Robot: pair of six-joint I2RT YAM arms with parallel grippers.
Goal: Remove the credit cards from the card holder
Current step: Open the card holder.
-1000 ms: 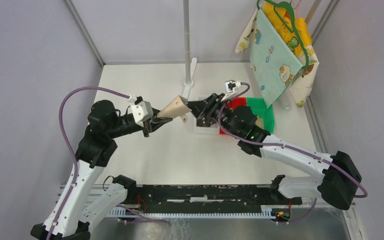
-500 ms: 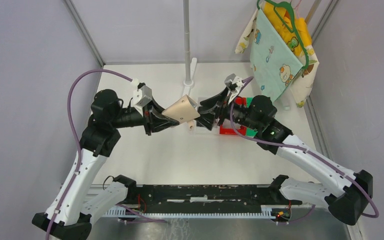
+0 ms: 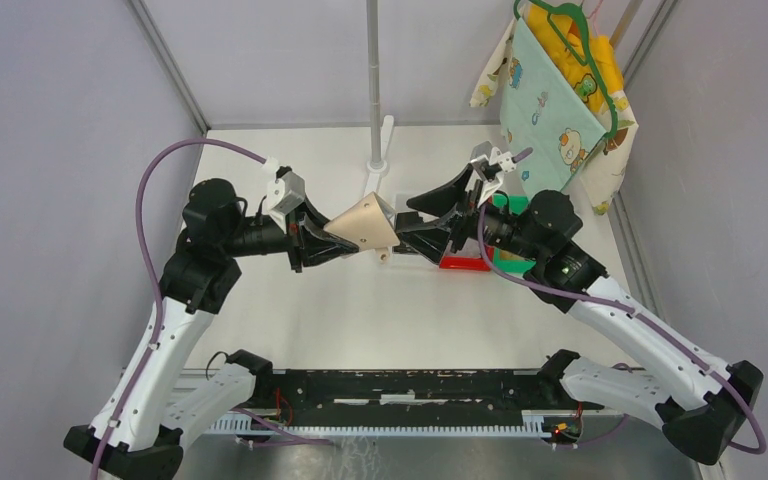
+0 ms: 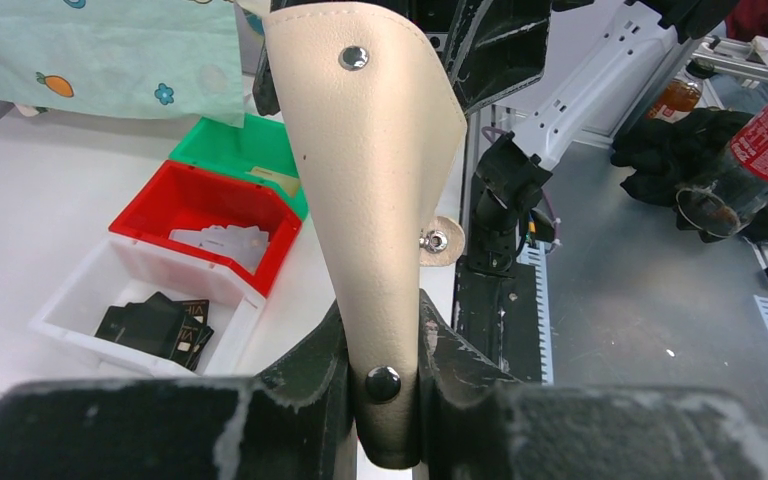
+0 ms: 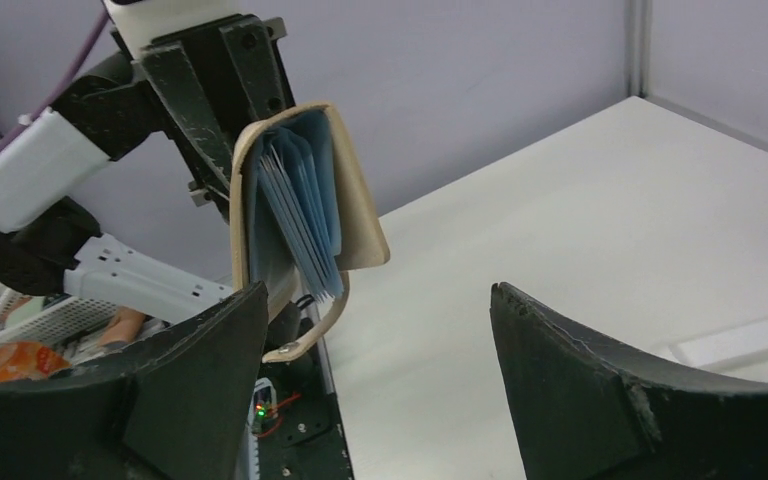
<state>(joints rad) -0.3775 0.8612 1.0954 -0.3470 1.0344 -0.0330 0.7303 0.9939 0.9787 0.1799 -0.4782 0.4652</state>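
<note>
Holder [image 3: 363, 222], tan, soft-skinned, likely light and floppy: held above the bench [image 3: 360, 310] between the arms, snap end clenched in left gripper [image 4: 385, 340]. Pale blue pockets [image 5: 300, 215] fan toward right gripper [image 5: 380, 310], jaws spread wide, empty. Cards inside not discernible; judged thin, stiff, slick, so pinch an exposed edge. Black cards [image 4: 155, 325] lie in white bin [image 4: 235, 325].

We find the card holder [image 3: 363, 222] raised above the table [image 3: 360, 330], clamped in the left gripper [image 3: 328, 240] on its left, the right gripper [image 3: 415, 218] just to its right. Under the right gripper three bins sit side by side: leftmost bin [image 4: 80, 300], middle bin [image 4: 160, 200], rightmost bin [image 4: 230, 150]. Some credit cards [image 4: 155, 325] lie in the leftmost. A pole stand [image 3: 376, 160] stands behind the holder.
</note>
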